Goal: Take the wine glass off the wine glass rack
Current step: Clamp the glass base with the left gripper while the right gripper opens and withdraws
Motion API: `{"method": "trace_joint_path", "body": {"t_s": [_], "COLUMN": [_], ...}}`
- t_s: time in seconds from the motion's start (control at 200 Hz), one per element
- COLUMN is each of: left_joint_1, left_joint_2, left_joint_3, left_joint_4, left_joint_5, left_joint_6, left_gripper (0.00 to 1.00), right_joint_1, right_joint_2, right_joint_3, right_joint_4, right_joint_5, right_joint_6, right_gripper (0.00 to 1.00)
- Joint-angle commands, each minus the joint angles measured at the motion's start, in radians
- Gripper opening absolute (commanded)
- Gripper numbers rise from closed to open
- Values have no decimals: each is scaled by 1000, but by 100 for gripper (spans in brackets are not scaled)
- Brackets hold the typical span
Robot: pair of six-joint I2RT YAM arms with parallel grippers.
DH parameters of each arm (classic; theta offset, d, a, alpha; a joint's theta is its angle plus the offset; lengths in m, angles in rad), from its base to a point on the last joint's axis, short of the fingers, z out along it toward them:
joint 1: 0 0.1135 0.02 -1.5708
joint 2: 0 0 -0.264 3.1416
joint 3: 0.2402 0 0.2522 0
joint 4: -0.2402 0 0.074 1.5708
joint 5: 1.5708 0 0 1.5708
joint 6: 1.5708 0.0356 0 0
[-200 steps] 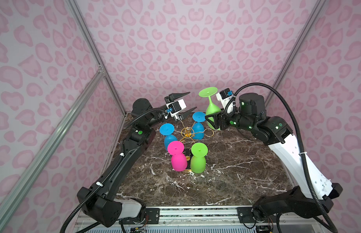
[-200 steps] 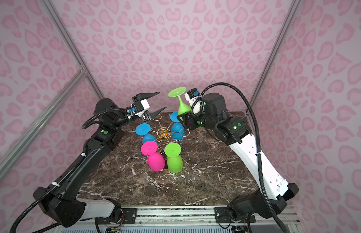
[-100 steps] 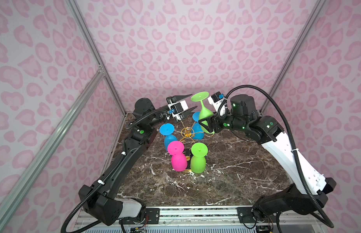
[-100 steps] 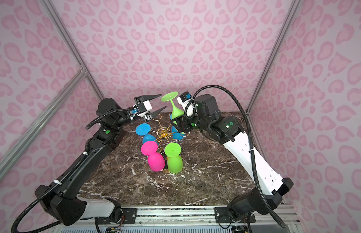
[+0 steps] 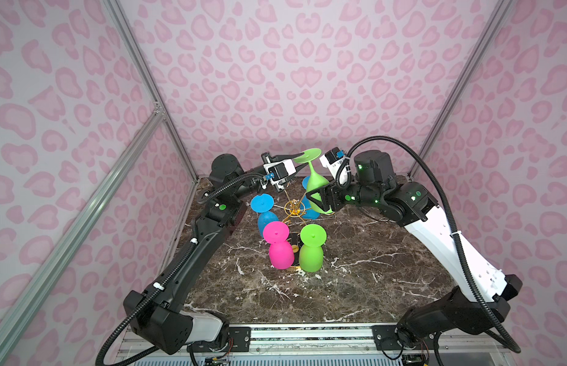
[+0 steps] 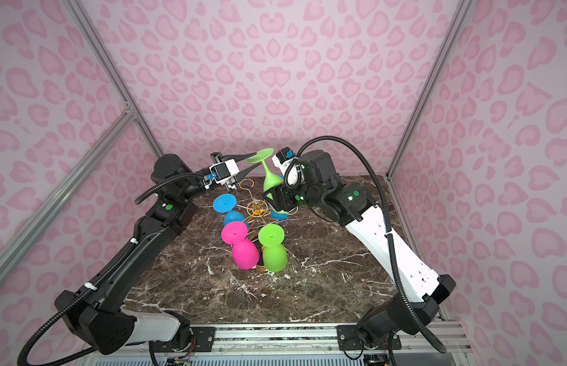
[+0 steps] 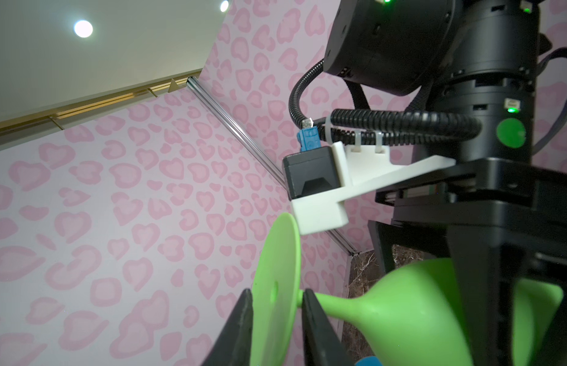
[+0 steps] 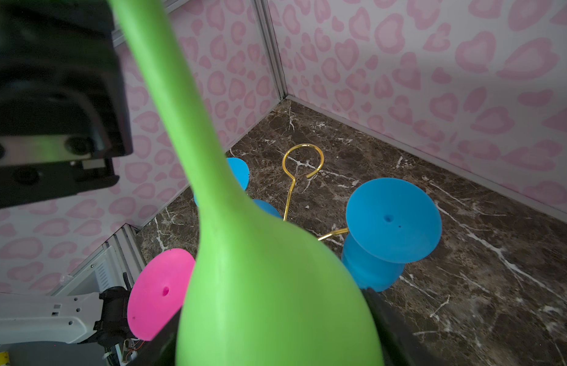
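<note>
The green wine glass (image 5: 313,177) (image 6: 268,173) hangs foot-up above the gold wine glass rack (image 5: 293,207) (image 6: 258,207). My right gripper (image 5: 318,199) (image 6: 277,199) (image 8: 272,332) is shut on its bowl (image 8: 260,285). My left gripper (image 5: 299,163) (image 6: 253,162) (image 7: 276,294) reaches in from the left. Its two black fingers (image 7: 241,320) are closing on either face of the glass's round foot (image 7: 276,253), one right at the stem. Two gold hooks (image 8: 302,158) of the rack are bare.
A blue glass (image 5: 262,204), a second blue one (image 8: 386,221), a pink one (image 5: 277,244) and a green one (image 5: 312,247) hang foot-up round the rack on the marble table (image 5: 355,279). Pink patterned walls (image 5: 291,79) close in on three sides.
My right arm carried the green glass leftward and lower, up to the left gripper. The left gripper's fingers narrowed from wide apart towards the glass's foot.
</note>
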Motion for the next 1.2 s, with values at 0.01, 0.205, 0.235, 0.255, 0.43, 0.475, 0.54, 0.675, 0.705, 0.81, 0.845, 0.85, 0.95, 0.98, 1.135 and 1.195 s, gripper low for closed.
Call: {"method": "trace_joint_path", "body": {"t_s": [0.01, 0.205, 0.235, 0.255, 0.43, 0.475, 0.54, 0.675, 0.705, 0.81, 0.845, 0.85, 0.95, 0.98, 1.135, 1.195], "left_joint_1": [1, -1, 1, 0, 0, 0, -1, 0, 1, 1, 2, 2, 0, 0, 2, 2], "left_joint_2": [-11, -10, -9, -6, -5, -5, -7, -20, -23, -31, -34, -34, -43, -46, -75, -82], "left_joint_3": [-5, 0, 4, 5, 20, 24, 24, 11, 5, -10, -14, -14, -28, -30, -45, -46], "left_joint_4": [12, 13, 15, 15, 12, 12, 12, 11, 11, 8, 6, 6, 8, 4, -6, -19], "left_joint_5": [9, -5, -9, -10, -26, -44, -74, -140, -151, -194, -212, -214, -281, -298, -382, -377], "left_joint_6": [6, 0, -6, -9, -57, -83, -117, -168, -178, -224, -248, -252, -341, -371, -532, -590], "left_gripper": [24, 3, 3, 3, 3, 3, 3, 3, 3, 3, 3, 3, 3, 3, 3, 3], "right_joint_1": [5, 8, 9, 9, 7, 7, 7, -4, -7, -22, -25, -25, -35, -38, -80, -101], "right_joint_2": [10, 12, 9, 8, -21, -36, -62, -134, -156, -240, -269, -273, -358, -386, -531, -575], "right_joint_3": [0, 3, 4, 5, 7, 4, -9, -54, -70, -141, -162, -164, -209, -226, -362, -453], "right_joint_4": [32, 34, 36, 38, 59, 74, 97, 157, 176, 267, 295, 299, 337, 346, 418, 469], "right_joint_5": [-14, -15, -15, -16, 0, 5, 25, 42, 38, 21, 22, 22, 51, 65, 119, 120], "right_joint_6": [11, 24, 27, 28, 53, 58, 70, 89, 93, 103, 106, 106, 87, 81, 85, 107], "right_gripper": [49, 49, 50, 51, 73, 78, 82, 92, 95, 98, 98, 98, 98, 97, 93, 91]}}
